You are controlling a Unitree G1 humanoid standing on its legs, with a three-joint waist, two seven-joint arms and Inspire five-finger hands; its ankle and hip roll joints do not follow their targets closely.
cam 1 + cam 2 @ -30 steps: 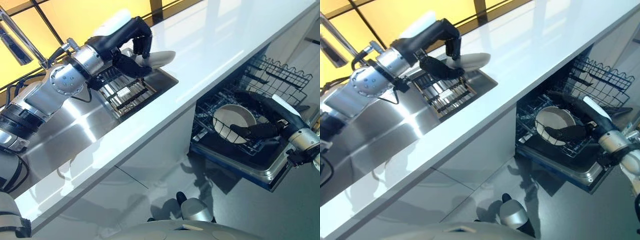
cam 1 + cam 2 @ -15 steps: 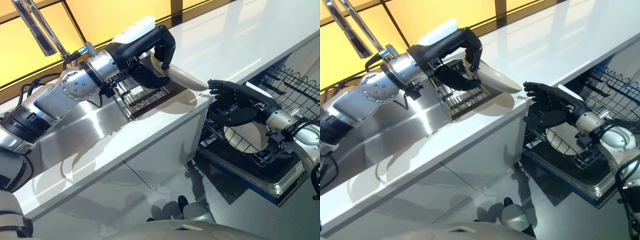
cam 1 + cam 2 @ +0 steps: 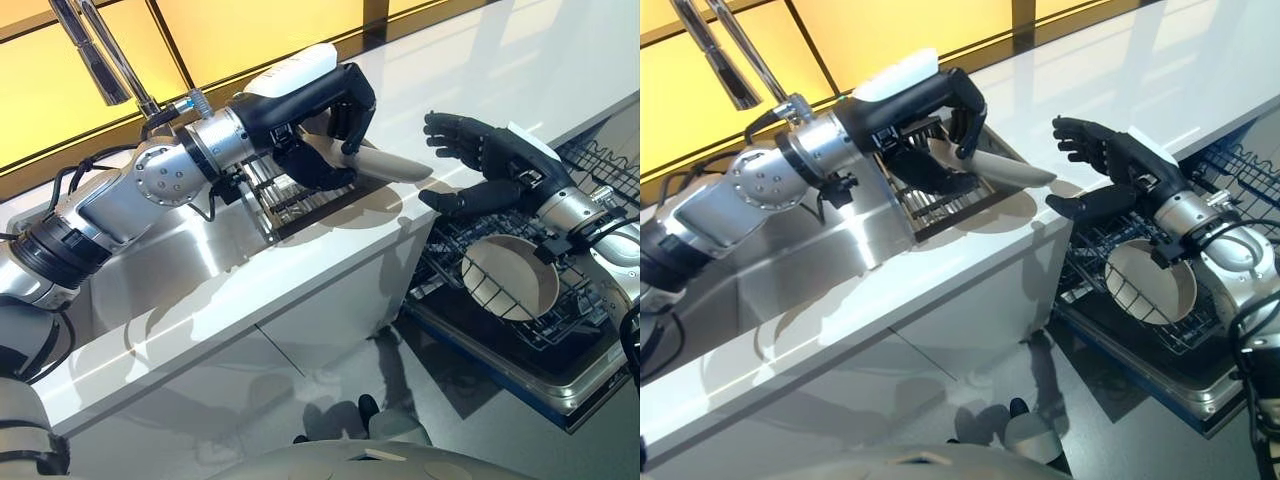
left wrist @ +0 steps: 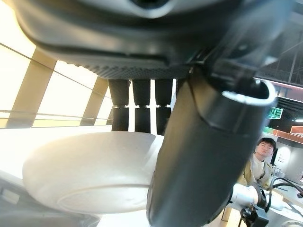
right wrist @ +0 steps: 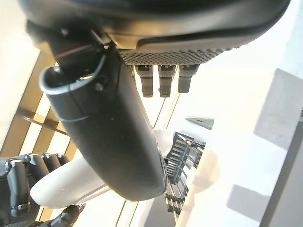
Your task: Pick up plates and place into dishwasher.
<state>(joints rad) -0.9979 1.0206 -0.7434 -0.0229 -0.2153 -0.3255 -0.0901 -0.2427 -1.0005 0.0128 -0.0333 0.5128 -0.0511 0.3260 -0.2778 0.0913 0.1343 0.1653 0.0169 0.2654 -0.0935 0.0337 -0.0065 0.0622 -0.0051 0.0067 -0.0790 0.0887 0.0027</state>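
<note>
The left robot hand gripped a white plate, fingers curled over its upper face and thumb beneath, as its wrist view confirmed with the plate's underside resting against the thumb. It held the plate in the air above the white tabletop, over the strip between the dark drain rack set in the steel sink and the tabletop's front edge. The plate was steeply tilted, its free rim pointing away from the left robot hand and toward the right one.

The right robot hand was spread open and held nothing, its fingers above and its thumb below forming a wide mouth that faced the plate's rim. It hovered just past the tabletop's front edge, above the open dishwasher. The rim was near the right robot hand's fingertips but apart from them; a gap of tabletop showed between. From the right wrist view the plate appeared past the thumb, with the left robot hand's fingers on it.

This looked like a handover: the right robot hand was the nearer one to the dishwasher and would need the rim to slide into its open span. A second plate already stood in the lower rack.
</note>
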